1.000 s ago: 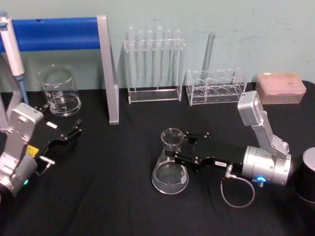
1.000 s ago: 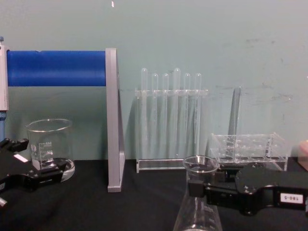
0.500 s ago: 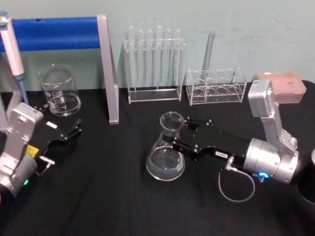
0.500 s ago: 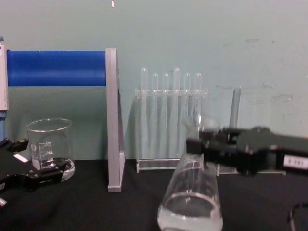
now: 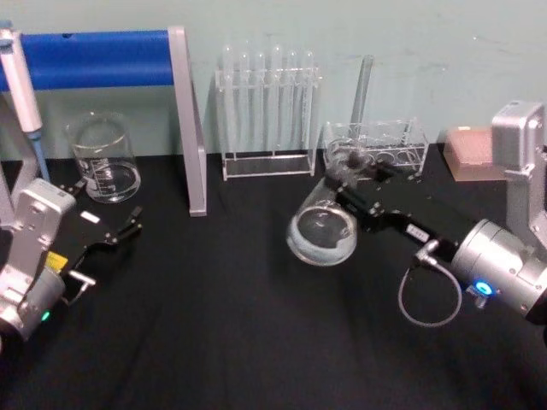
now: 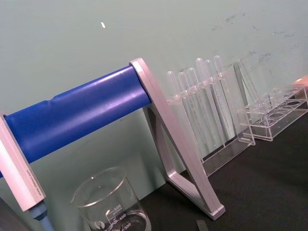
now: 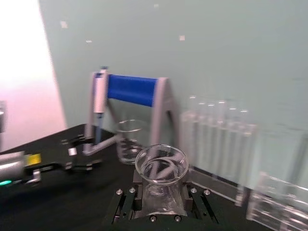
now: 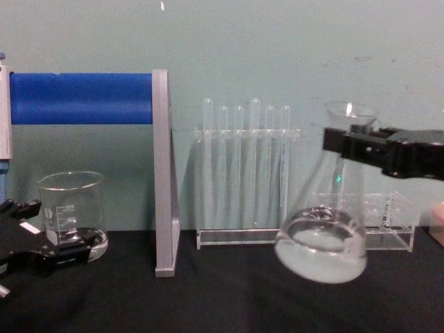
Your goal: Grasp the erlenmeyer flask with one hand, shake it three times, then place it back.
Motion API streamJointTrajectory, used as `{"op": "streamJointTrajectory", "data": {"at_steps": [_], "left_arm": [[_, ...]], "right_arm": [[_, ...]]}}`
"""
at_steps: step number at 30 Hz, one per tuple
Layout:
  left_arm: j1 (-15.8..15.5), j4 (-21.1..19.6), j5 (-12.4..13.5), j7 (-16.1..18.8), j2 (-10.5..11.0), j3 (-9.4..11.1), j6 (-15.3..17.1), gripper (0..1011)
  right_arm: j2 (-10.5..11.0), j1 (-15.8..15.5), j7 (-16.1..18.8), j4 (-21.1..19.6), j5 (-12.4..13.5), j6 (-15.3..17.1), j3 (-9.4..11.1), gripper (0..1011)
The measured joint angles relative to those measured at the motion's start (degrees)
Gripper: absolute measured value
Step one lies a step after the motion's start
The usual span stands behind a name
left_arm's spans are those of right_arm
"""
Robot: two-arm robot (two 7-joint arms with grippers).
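Black table against a pale green wall; contents as follows.

1. Erlenmeyer flask: clear glass, a little clear liquid in the base. Held off the table at centre-right, in front of the low acrylic rack. Tilted, its round base turned toward the robot and its left, its neck toward the wall. In the chest view the flask hangs in front of the racks, rim uppermost.

2. Right end effector: black, blocky, on a silver-grey arm entering from the right. Fingers closed around the flask neck just under the flared rim. The right wrist view looks over the rim of the flask seated between the fingers.

3. Left end effector: low at the table's left edge, fingers spread apart, holding nothing, well apart from the flask.

4. Graduated beaker: upright at rear left, under the blue bar.

5. Blue bar on a grey stand, a pipette hanging at its left end.

6. Test tube rack: clear, tubes upright, rear centre.

7. Pink box: rear right.
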Motion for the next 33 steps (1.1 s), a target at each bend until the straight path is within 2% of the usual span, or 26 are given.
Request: {"op": "streamJointTrajectory", "data": {"at_steps": [5, 9, 15, 24, 28, 33], "left_arm": [[0.0, 0.0, 0.0, 0.0, 0.0, 0.0, 0.0, 1001], [0.0, 0.0, 0.0, 0.0, 0.0, 0.0, 0.0, 1001], [0.0, 0.0, 0.0, 0.0, 0.0, 0.0, 0.0, 1001], [0.0, 0.0, 0.0, 0.0, 0.0, 0.0, 0.0, 1001], [0.0, 0.0, 0.0, 0.0, 0.0, 0.0, 0.0, 1001], [0.0, 0.0, 0.0, 0.0, 0.0, 0.0, 0.0, 1001]], "right_arm": [[-1.14, -1.77, -5.12, -1.17, -1.91, 1.23, 2.17, 447], [-2.03, -2.64, -7.73, -1.37, -3.0, 1.98, 3.47, 447], [-3.01, -3.23, -9.06, -1.51, -4.55, 2.3, 4.37, 447], [-3.7, -2.45, -6.15, -1.21, -6.3, 1.61, 3.68, 447], [-4.41, -1.42, -4.19, -0.73, -7.16, 1.25, 2.43, 447], [-5.76, 0.59, 0.12, 0.31, -8.11, 1.06, -0.57, 447]]}}
